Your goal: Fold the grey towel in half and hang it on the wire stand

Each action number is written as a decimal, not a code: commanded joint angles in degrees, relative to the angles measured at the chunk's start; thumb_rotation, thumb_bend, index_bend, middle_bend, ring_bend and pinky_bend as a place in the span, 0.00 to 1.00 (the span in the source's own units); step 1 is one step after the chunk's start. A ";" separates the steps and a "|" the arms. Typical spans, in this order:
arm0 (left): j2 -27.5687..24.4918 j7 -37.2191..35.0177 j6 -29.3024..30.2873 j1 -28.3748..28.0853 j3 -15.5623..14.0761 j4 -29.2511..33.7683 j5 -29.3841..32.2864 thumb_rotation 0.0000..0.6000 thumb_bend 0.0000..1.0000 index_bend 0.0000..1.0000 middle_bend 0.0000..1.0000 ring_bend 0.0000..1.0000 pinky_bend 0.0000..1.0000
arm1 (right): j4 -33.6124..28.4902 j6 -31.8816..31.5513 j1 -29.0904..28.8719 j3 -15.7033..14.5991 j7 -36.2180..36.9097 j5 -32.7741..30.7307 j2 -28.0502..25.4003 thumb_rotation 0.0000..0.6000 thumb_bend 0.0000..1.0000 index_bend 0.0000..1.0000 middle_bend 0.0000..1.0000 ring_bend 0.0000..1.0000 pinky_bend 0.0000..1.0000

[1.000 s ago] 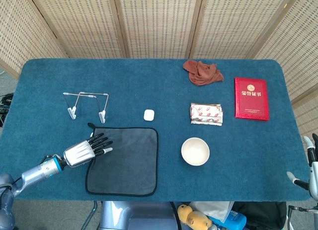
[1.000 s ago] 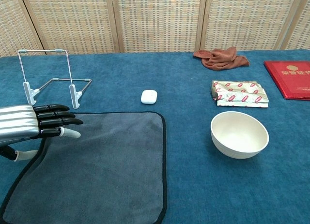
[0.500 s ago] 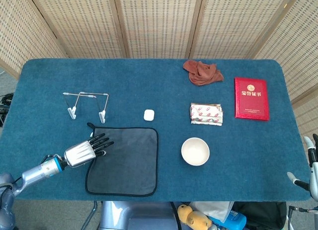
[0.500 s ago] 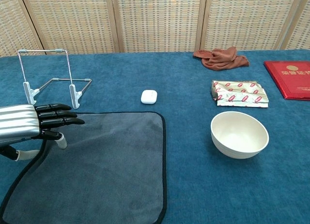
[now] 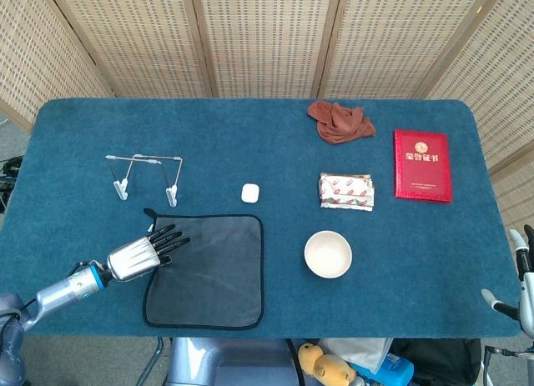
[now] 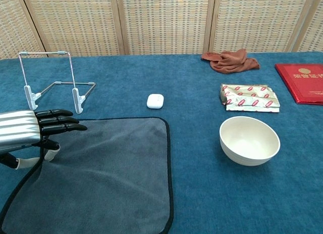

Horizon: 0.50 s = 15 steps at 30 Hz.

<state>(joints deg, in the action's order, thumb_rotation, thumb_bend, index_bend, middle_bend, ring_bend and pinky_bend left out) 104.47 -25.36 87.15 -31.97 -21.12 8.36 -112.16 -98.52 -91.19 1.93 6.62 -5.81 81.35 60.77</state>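
Observation:
The grey towel (image 5: 209,271) (image 6: 106,173) lies flat near the front edge of the table, left of centre. My left hand (image 5: 143,253) (image 6: 30,130) hovers at the towel's left edge, most of its fingers stretched out over the cloth. The index finger is bent down onto the cloth by the border, and the towel's edge is pinched between it and the thumb. The wire stand (image 5: 146,176) (image 6: 53,82) stands just behind the towel's far left corner. Only a sliver of my right hand (image 5: 524,278) shows at the right border of the head view, off the table.
A small white case (image 5: 249,193) (image 6: 155,100) sits just behind the towel. To the right are a white bowl (image 5: 328,253) (image 6: 249,140), a red-and-white packet (image 5: 346,190), a red booklet (image 5: 422,165) and a crumpled brown cloth (image 5: 340,122).
The left index finger has curled in towards the thumb at the towel's edge. The towel has slid slightly left, its right edge drawing in. The right arm has not moved.

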 commanded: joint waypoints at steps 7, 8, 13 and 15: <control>0.13 0.65 0.95 -0.33 0.10 -0.12 0.34 1.00 0.44 0.67 0.00 0.00 0.02 | -0.06 0.13 -0.04 -0.07 0.20 0.05 -0.10 1.00 0.00 0.05 0.00 0.00 0.00; 0.16 0.79 1.24 -0.51 0.26 -0.09 0.49 1.00 0.44 0.67 0.00 0.00 0.02 | -0.08 0.14 -0.03 -0.07 0.27 0.05 -0.14 1.00 0.00 0.05 0.00 0.00 0.00; 0.32 1.63 3.06 -1.66 0.66 0.36 0.77 1.00 0.44 0.67 0.00 0.00 0.02 | -0.15 0.04 0.04 -0.10 0.68 0.17 -0.34 1.00 0.00 0.05 0.00 0.00 0.00; 0.41 2.14 3.76 -2.14 0.61 0.59 0.65 1.00 0.44 0.67 0.00 0.00 0.02 | -0.22 0.06 0.05 -0.11 0.82 0.16 -0.42 1.00 0.00 0.05 0.00 0.00 0.00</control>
<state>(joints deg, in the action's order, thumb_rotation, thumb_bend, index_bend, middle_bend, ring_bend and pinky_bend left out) 104.81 -23.42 90.69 -33.90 -20.52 8.82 -111.47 -98.74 -91.14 1.98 6.51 -4.99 81.51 60.35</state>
